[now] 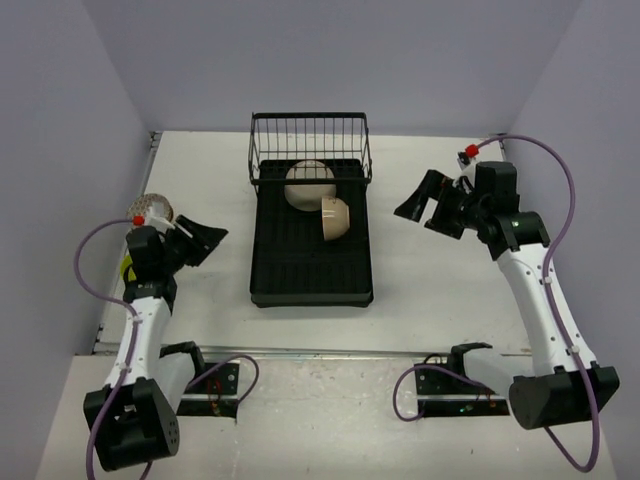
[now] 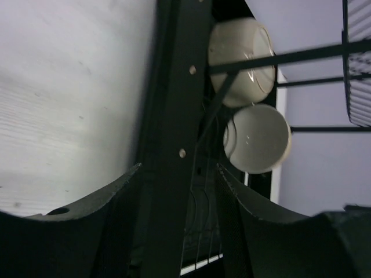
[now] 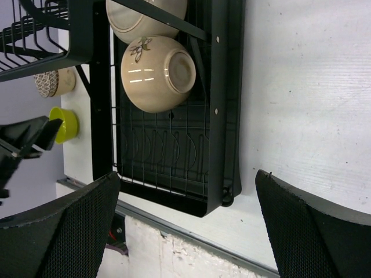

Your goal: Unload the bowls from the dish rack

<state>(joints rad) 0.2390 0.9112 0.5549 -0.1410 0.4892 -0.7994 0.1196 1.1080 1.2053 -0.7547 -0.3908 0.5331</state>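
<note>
**Top view**
- Dish rack (image 1: pixel 310 290): black tray with a gridded floor and a wire basket at its far end, mid-table.
- Bowls in rack: 2, both cream. The larger bowl (image 1: pixel 308 185) sits at the basket's foot. The smaller bowl (image 1: pixel 335 218) lies tipped on its side, touching the larger on its right.
- Bowls off rack: the netted bowl (image 1: pixel 152 208) sits near the table's left edge. The lime bowl (image 1: pixel 127 268) shows only as a sliver behind the left arm.
- Left gripper (image 1: pixel 212 245): released, jaws parted, empty, left of the rack and apart from it.
- Right gripper (image 1: pixel 415 218): spread wide, empty, right of the rack's far end.

**Left wrist view**
- Fingers (image 2: pixel 110 226): dark, apart, nothing between them.
- Rack: the rim runs up the middle, blurred.
- Bowls: 2 cream bowls beyond the rim, touching; any pattern is too soft to read.

**Right wrist view**
- Fingers (image 3: pixel 69 226): wide apart, holding nothing.
- Smaller bowl: its underside faces the camera, showing a foot ring and a leaf motif that no other view shows.
- Larger bowl: cut off by the top edge and crossed by a rack bar.
- Far side: the netted bowl is partly behind the basket wires. The lime bowl is mostly visible here, near the netted bowl.
</note>
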